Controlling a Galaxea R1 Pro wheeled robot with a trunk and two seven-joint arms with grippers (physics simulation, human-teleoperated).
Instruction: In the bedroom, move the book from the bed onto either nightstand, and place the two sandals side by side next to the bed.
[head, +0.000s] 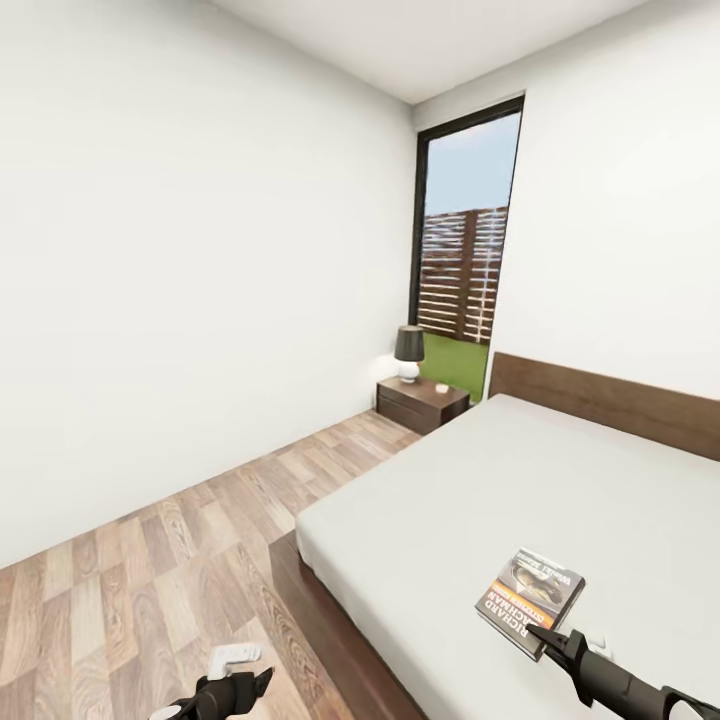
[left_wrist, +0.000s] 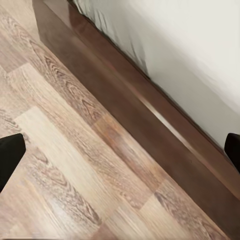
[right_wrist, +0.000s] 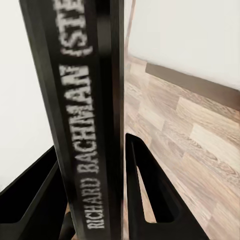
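A: Currently, right fingers (head: 545, 637) clenched on book (head: 531, 600), lower right of frame, lifted over bed (head: 480, 500).
B: Left fingers (head: 262, 680) released, bottom left, above floor (head: 150, 580). Nightstand (head: 421, 401) mid-frame by window.

left gripper (head: 262, 684): low, fingers spread | right gripper (head: 541, 634): raised, clamped on book (head: 530, 600)
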